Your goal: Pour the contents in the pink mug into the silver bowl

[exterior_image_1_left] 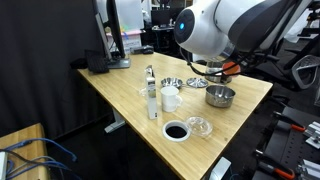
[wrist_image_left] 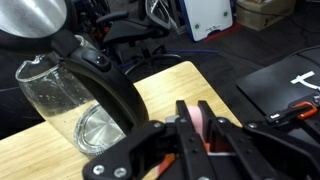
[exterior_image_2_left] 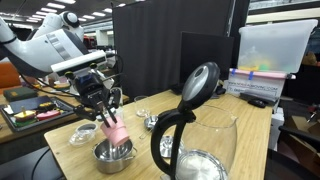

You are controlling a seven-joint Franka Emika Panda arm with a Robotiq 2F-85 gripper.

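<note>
Wrist view: the gripper [wrist_image_left: 203,140] points mostly sideways over the wooden table [wrist_image_left: 170,85], its dark fingers [wrist_image_left: 184,125] pressed against both sides of the pink mug [wrist_image_left: 203,115]. A glass kettle [wrist_image_left: 70,100] stands beyond it.

In an exterior view the arm [exterior_image_2_left: 55,45] reaches in from the side with its wrist bent down. The gripper [exterior_image_2_left: 108,118] is clamped on the pink mug [exterior_image_2_left: 117,133], which is tilted just above the silver bowl [exterior_image_2_left: 112,157].

In an exterior view the arm [exterior_image_1_left: 215,25] hangs over the table's far end, with the gripper [exterior_image_1_left: 213,72] above the silver bowl [exterior_image_1_left: 220,96]. The mug is hard to make out here. A white mug [exterior_image_1_left: 170,98] stands near the bowl.
</note>
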